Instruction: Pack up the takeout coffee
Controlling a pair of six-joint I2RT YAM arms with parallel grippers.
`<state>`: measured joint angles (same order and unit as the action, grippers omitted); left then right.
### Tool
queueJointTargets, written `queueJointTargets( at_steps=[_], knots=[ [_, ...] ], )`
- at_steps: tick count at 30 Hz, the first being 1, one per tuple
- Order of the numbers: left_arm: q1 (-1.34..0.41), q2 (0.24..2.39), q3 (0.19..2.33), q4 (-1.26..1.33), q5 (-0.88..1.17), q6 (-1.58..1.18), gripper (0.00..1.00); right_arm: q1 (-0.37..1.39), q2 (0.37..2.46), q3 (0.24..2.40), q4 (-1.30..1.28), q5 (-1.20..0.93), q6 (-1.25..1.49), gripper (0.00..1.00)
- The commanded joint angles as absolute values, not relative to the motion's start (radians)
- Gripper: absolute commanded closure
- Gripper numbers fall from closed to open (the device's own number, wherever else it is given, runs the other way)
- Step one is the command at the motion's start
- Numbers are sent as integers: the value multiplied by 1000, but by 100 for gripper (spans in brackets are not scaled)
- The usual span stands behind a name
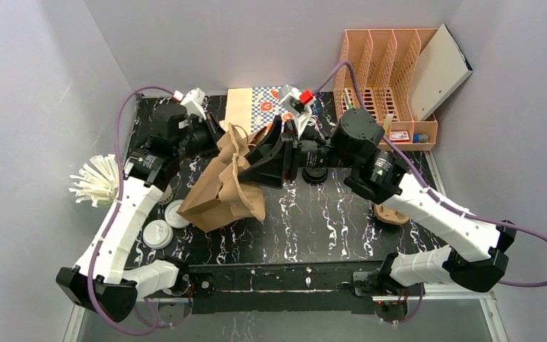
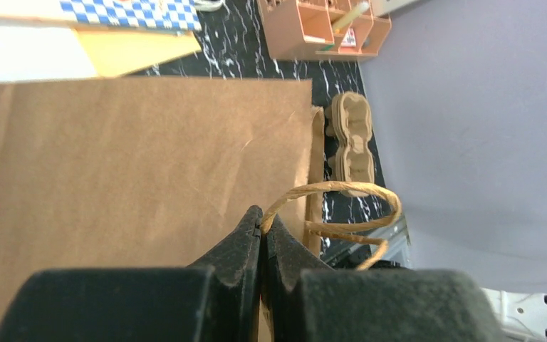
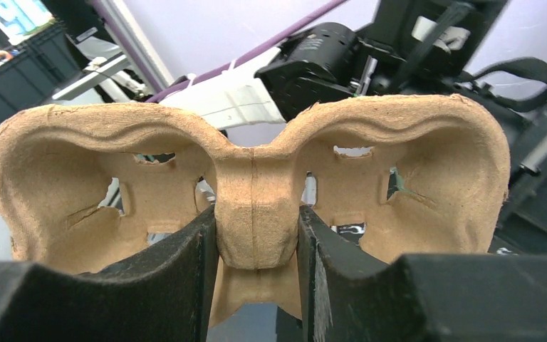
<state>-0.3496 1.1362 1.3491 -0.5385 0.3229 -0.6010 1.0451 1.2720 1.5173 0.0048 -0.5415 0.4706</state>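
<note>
A brown paper bag (image 1: 217, 196) stands left of centre, its flat side filling the left wrist view (image 2: 135, 164). My left gripper (image 2: 260, 222) is shut on the bag's twine handle (image 2: 342, 189) at the bag's top (image 1: 217, 139). My right gripper (image 3: 256, 221) is shut on the middle ridge of a pulp two-cup carrier (image 3: 78, 178), held at the bag's mouth (image 1: 256, 157). Two flat piles of white lids (image 1: 158, 234) (image 1: 176, 214) lie on the table by the left arm, apart from both grippers.
A second pulp carrier (image 1: 392, 214) (image 2: 352, 139) lies on the table under the right arm. A loose black lid (image 1: 315, 174) sits partly under the right gripper. A peach desk organiser (image 1: 384, 78) stands back right, a checkered box (image 1: 263, 103) at the back, a bunch of white sticks (image 1: 100, 182) at the left.
</note>
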Motion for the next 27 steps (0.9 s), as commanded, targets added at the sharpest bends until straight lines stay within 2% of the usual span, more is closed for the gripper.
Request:
queueJointTargets(
  at_steps=[1, 10, 22, 27],
  knots=[
    [-402, 1108, 1245, -434, 379, -692, 100, 1049, 1247, 1453, 187, -624, 583, 66],
    [-610, 1182, 1212, -350, 285, -736, 100, 1049, 1185, 1289, 281, -628, 698, 66],
    [-618, 1165, 1316, -407, 228, -695, 100, 1049, 1024, 1090, 186, -476, 662, 68],
    [-618, 1152, 1332, -411, 251, -709, 100, 1047, 1020, 1086, 114, -424, 620, 69]
  ],
)
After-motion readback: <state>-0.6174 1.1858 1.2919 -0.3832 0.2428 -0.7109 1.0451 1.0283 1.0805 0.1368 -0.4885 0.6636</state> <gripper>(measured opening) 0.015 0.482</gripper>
